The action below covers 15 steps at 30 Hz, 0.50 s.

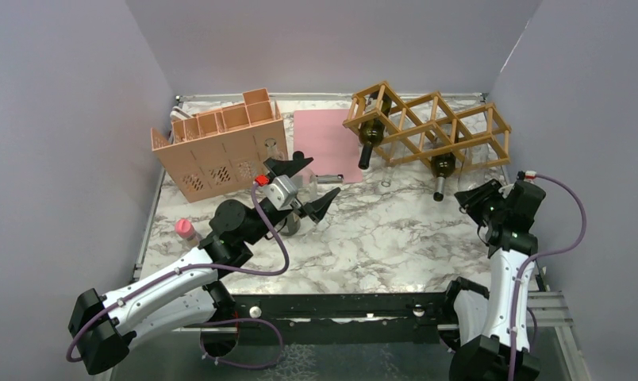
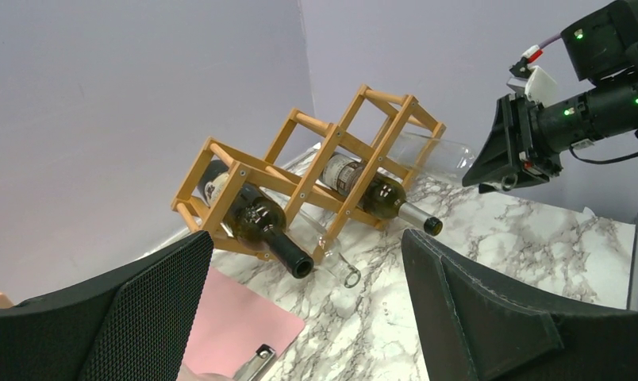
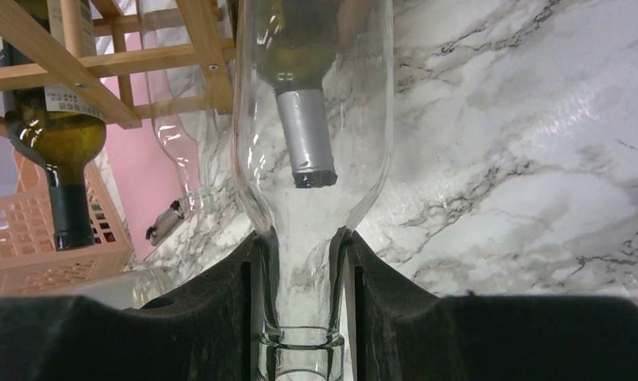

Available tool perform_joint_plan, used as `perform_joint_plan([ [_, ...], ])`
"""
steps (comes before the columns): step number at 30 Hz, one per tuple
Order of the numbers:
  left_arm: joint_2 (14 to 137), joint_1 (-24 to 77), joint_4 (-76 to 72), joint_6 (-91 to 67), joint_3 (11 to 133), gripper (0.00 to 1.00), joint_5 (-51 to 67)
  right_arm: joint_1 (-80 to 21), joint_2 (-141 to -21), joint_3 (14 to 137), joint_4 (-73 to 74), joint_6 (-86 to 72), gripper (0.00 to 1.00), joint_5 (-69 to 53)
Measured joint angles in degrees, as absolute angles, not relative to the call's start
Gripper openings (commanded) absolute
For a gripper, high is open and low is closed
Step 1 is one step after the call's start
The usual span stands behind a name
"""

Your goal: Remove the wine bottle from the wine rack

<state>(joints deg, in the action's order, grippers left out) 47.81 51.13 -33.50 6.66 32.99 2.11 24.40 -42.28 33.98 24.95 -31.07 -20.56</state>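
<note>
The wooden wine rack point(image 1: 427, 127) point(image 2: 300, 171) point(image 3: 62, 63) stands at the back right of the marble table. A clear glass wine bottle point(image 3: 312, 95) point(image 2: 435, 151) slants down from the rack's right end. My right gripper point(image 3: 304, 278) point(image 1: 478, 198) is shut on its neck, just above the lip. Two dark bottles lie in the rack, one with a black neck point(image 1: 370, 135) point(image 2: 256, 218) and one with a silver neck point(image 1: 443, 171) point(image 2: 375, 194). A second clear bottle point(image 2: 332, 254) pokes out between them. My left gripper point(image 1: 314, 178) point(image 2: 308, 317) hangs open mid-table, holding nothing.
A salmon-pink perforated box point(image 1: 220, 151) stands at the back left. A pink clipboard sheet point(image 1: 328, 143) lies between it and the rack. A pink-capped item point(image 1: 185, 230) sits by the left arm. Grey walls close in the table on three sides.
</note>
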Motion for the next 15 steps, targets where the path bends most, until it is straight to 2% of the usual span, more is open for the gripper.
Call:
perform_joint_plan([
  [15, 47.8, 51.9, -33.5, 6.7, 33.0, 0.95, 2.1, 24.4, -40.2, 43.7, 40.0, -31.3, 0.01, -19.8],
])
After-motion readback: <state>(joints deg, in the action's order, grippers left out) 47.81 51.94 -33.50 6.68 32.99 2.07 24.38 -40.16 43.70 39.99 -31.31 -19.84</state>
